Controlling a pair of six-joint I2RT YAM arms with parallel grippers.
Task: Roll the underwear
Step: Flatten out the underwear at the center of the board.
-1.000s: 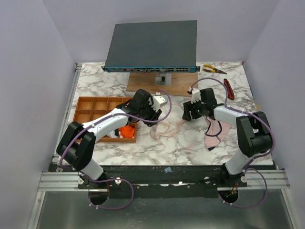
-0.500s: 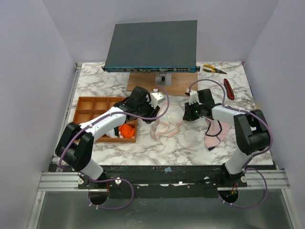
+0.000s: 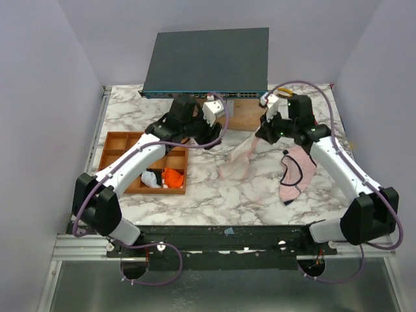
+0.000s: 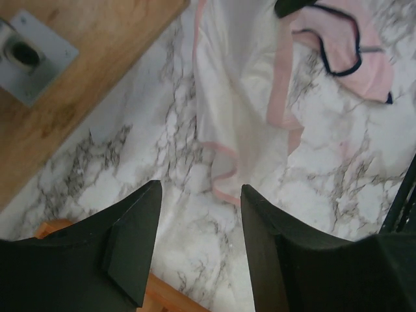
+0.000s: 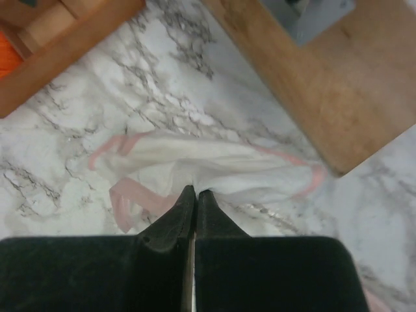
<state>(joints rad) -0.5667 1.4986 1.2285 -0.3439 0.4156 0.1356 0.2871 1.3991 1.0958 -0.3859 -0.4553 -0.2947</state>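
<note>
The right pincer (image 5: 195, 192) is clenched on an edge of the cream underwear (image 3: 237, 161), which trails down to the middle of the marble table (image 3: 214, 195). The left pincer (image 4: 199, 190) hangs released just above the cloth. The pink, dark-edged underwear (image 3: 296, 170) lies nearby, toward the right.

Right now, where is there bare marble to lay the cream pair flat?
Bare table along the near edge, between the tray and the pink underwear; a smaller patch behind the tray, back left. Crowded mid-table by the wooden board, where the cream underwear hangs from the right gripper.
</note>
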